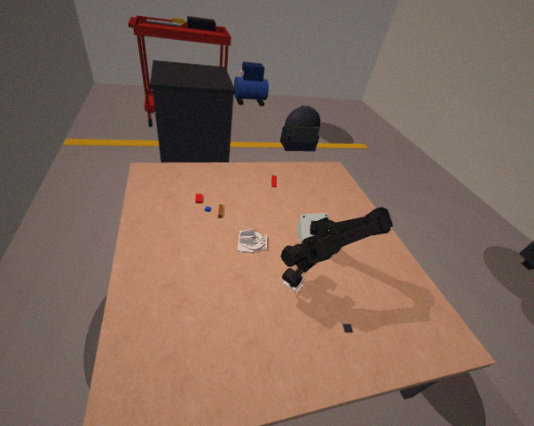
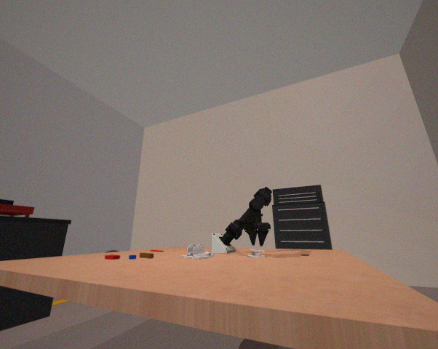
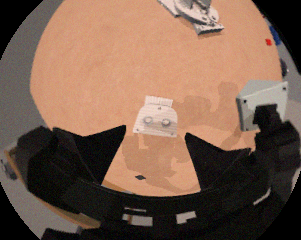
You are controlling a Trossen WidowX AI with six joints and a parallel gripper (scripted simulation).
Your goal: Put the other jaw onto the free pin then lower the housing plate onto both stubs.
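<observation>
The white base (image 1: 252, 240) lies mid-table with two grey jaws standing side by side on it; it also shows in the exterior view (image 2: 196, 252) and at the top of the wrist view (image 3: 193, 3). The small white housing plate lies flat on the table to the right of the base, partly hidden by my hand. In the wrist view the plate (image 3: 156, 119) lies between and below my fingers. My gripper (image 1: 291, 276) hovers a little above the plate, open and empty; the exterior view shows the fingers (image 2: 257, 235) clear of the plate (image 2: 255, 253).
The arm's grey mount (image 1: 310, 224) stands just behind the gripper. Two red blocks (image 1: 199, 198) (image 1: 273, 181), a blue block (image 1: 208, 209) and a brown block (image 1: 220, 210) lie at the far side. A small black square (image 1: 347, 327) lies nearer the front.
</observation>
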